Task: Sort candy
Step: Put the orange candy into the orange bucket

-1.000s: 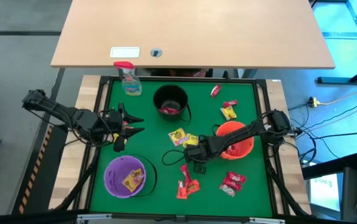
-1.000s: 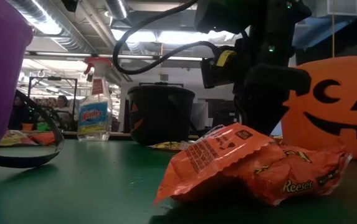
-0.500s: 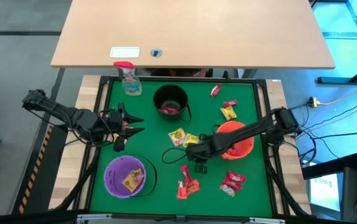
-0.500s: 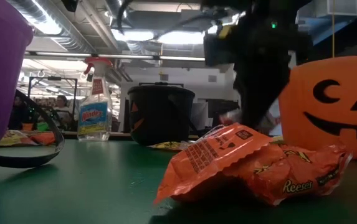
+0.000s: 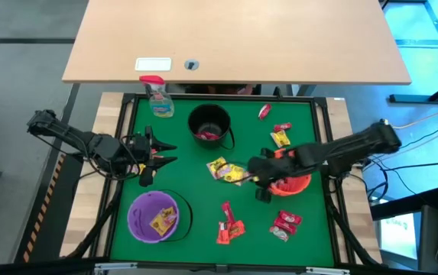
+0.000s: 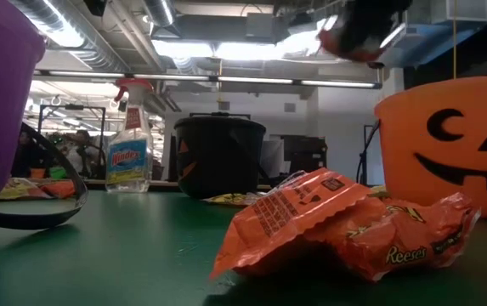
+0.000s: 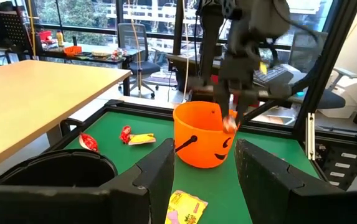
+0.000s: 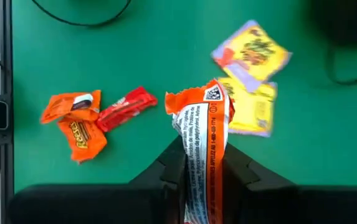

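The candy lies scattered on the green mat: yellow packets (image 5: 224, 169), red and orange ones (image 5: 230, 226) (image 5: 286, 223) near the front, others (image 5: 280, 136) at the far right. My right gripper (image 5: 258, 174) hangs high beside the orange pumpkin bucket (image 5: 291, 182), shut on an orange packet (image 8: 204, 127). My left gripper (image 5: 163, 153) waits open at the table's left, beyond the purple bucket (image 5: 155, 216). A black bucket (image 5: 209, 126) stands at the far middle. My right gripper pinches one end of the orange packet (image 8: 203, 163) between its two fingers (image 8: 242, 169). The fingers slant down from the table's right side. The packet runs on past the fingertips to its crimped free end (image 8: 194, 96), lifted clear of the mat.
A clear spray bottle with a red top (image 5: 157, 98) stands at the far left corner. A black frame (image 5: 329, 145) rims the mat. An orange packet (image 6: 345, 225) lies close before the low camera. A wooden table top (image 5: 234, 38) lies beyond the mat.
My right gripper has risen steeply off the mat with the orange packet, ending up beside the orange bucket. In the low view it has climbed to the top of the picture. The packet is lifted clear.
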You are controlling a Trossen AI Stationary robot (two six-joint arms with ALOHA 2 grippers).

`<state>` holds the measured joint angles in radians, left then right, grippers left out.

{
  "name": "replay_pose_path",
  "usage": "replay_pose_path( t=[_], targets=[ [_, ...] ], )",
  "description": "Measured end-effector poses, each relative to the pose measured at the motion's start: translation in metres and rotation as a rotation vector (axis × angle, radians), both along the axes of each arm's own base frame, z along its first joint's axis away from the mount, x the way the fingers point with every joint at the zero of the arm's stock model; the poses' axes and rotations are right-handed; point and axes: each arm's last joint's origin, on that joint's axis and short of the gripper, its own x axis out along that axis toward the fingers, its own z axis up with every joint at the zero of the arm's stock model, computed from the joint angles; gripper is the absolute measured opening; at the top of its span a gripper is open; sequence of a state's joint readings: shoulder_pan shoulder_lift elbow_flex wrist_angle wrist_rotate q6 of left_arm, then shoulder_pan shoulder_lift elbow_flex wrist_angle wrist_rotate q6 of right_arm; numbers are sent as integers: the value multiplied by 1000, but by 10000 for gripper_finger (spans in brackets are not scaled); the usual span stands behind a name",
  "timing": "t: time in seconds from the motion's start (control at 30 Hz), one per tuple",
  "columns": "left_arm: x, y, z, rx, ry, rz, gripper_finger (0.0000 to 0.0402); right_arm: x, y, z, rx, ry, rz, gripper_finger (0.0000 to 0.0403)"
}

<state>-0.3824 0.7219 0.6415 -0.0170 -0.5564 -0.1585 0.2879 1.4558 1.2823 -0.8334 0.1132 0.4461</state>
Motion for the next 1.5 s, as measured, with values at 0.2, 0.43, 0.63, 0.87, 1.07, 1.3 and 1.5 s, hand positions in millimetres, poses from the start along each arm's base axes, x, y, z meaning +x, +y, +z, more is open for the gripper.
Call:
replay_pose_path(
  t=[0.2,0.43,0.63,0.87,1.07,1.3,1.5],
  targets=[
    [1,0,0,1,3,0,156,-44,-14,21,-8,95,-110,58],
    [2,-1,-2,-15,12,2,156,-73,-23,17,-48,329,-258,58],
    [2,-1,-4,-12,26,2,156,-77,-24,10,-55,390,-292,58],
    [2,-1,-4,-38,21,4,156,-79,-23,2,-19,435,-299,58],
    [2,-1,-4,-41,21,5,156,-79,-24,1,-14,436,-316,58],
    [2,-1,-4,-64,17,7,156,-79,-24,2,-25,430,-320,85],
    [2,-1,-4,-65,16,7,156,-79,-25,2,-51,417,-330,147]
  ],
)
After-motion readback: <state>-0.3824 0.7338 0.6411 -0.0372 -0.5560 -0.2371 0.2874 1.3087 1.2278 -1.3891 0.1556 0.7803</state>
